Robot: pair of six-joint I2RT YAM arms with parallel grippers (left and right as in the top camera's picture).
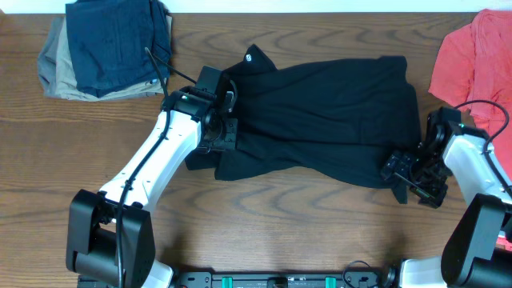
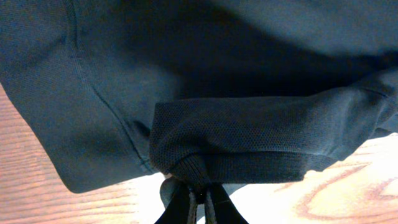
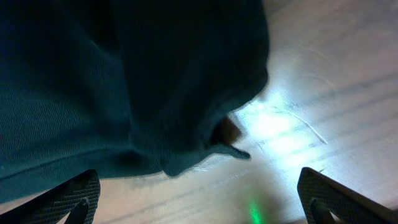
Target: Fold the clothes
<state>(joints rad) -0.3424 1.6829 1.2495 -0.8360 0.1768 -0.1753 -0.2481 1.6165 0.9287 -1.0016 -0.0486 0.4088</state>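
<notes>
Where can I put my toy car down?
Bare wood lies on the brown table in front of the thin black shirt, between the white left arm and right arm, and in front of the folded navy and khaki clothes. It's crowded near the coral-red shirt.

Counter (image 1: 280,220): brown wood, strong grain. White strip (image 1: 320,6) beyond its far edge. Bright glare (image 3: 268,122) near right edge.
</notes>
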